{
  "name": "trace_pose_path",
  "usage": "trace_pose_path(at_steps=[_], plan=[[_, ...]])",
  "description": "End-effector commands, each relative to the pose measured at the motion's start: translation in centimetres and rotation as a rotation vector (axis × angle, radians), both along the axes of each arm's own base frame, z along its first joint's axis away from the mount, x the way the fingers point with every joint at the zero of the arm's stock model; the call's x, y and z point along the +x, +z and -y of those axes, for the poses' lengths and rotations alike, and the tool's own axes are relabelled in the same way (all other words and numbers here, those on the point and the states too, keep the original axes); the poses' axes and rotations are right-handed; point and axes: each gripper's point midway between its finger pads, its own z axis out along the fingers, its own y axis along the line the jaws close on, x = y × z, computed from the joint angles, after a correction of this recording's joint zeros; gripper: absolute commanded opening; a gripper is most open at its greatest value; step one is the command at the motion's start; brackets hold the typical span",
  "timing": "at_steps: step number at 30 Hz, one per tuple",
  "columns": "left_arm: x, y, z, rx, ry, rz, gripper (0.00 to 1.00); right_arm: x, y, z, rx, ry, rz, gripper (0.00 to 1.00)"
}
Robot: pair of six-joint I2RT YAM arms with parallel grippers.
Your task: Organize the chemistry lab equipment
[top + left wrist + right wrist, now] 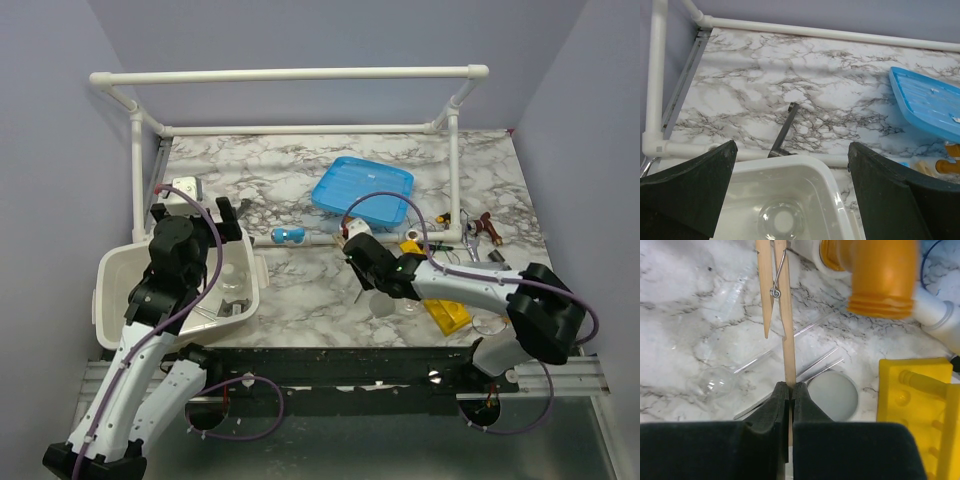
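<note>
— Well, what sits lowest in the right wrist view?
— The right pincer (790,390), shut tight on one leg of a wooden spring clamp (786,340) that runs straight up the frame. The yellow rack (912,390) is at the lower right, just beside it.
— And under them?
— Clear glass tubes (715,382) lie left of centre, slanting across the marble desk (660,340).
— The other arm?
— In the left wrist view, the left pincer (792,165) has its jaws spread wide and grips nothing. It hangs above the white tub (825,172) at the bottom of the frame. A small glass beaker (781,220) stands on the tub's floor, bottom centre. A dark metal tool lies beyond the far rim.
— Farther up?
— The blue lid (925,97), at the right edge, on the desk and apart from the tub.
</note>
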Motion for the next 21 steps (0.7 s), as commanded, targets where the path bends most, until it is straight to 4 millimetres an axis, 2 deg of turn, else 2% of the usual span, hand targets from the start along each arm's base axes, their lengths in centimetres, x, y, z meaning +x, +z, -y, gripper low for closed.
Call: trace_pose_path(at_steps=[1,3,6,9,11,16,21], plan=[[-0.3,1.2,-1.7,-0.005,0.085,0.058,0.96,-1.1,4.6,-1.0,0.112,0.063,0.014,0.01],[-0.6,1.5,-2.4,0.0,0.117,0.066,0.96,-1.7,7.1,-1.8,0.189,0.096,0.024,0.01],[-0.9,1.7,-3.1,-0.004,0.154,0.073,0.98,-2.8,11.7,-4.2,0.347,0.169,0.06,0.01],[-1.0,1.7,-3.4,-0.036,0.17,0.082,0.99,-3.9,15.9,-8.0,0.501,0.257,0.09,0.01],[-1.1,1.9,-3.6,-0.056,0.184,0.093,0.99,-4.7,17.6,-11.1,0.589,0.323,0.088,0.01],[-2.7,3.1,-6.3,-0.099,0.306,0.182,0.99,-6.4,20.2,-18.3,0.725,0.471,0.079,0.01],[-5.2,4.7,-8.7,-0.153,0.4,0.313,0.99,-7.6,19.3,-24.0,0.728,0.555,0.007,0.01]])
